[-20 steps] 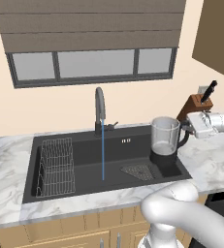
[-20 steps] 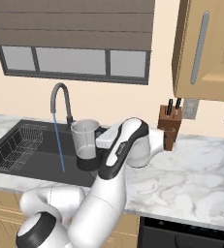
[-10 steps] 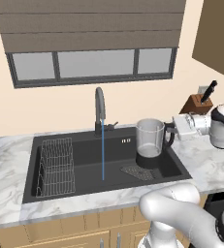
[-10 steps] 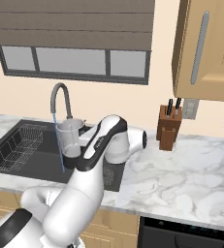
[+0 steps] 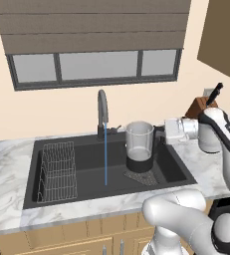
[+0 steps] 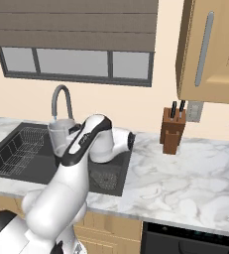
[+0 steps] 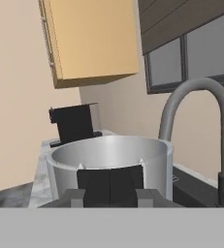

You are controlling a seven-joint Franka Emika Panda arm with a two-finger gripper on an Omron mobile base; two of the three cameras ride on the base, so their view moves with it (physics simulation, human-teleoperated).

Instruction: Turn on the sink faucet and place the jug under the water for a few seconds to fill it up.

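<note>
The jug (image 5: 139, 147) is a clear glass cylinder with a black base and a black handle on its right side, held upright over the right half of the sink (image 5: 76, 191), its base above the grey drain strainer (image 5: 141, 177). The gripper (image 5: 161, 135) reaches in from the right and its jaws are closed narrowly on the jug's handle. The water (image 5: 105, 162) falls as a thin light-blue line from the tip of the sink faucet (image 5: 102, 112) into the basin, just left of the jug and apart from it. In the left base view the fingertips themselves are hard to make out against the black handle and dark basin, and the robot's white arm cuts off the near right corner of the counter. In the right base view the arm crosses in front of the sink (image 6: 17, 171); the jug (image 6: 60, 136) shows above and left of the elbow, under the faucet (image 6: 61, 101) arch, with its base and handle hidden. That view shows the wooden knife block (image 6: 173, 131) standing on the marble counter (image 6: 185, 178) well to the right. The hand view shows the handle (image 7: 110, 184) up close between the two dark fingers (image 7: 73, 197), the jug's rim (image 7: 108, 147) seen from above, and the faucet (image 7: 200, 126) curving to the right beyond it; the wire rack (image 5: 57, 172) lies in the left half of the basin in the left base view.
</note>
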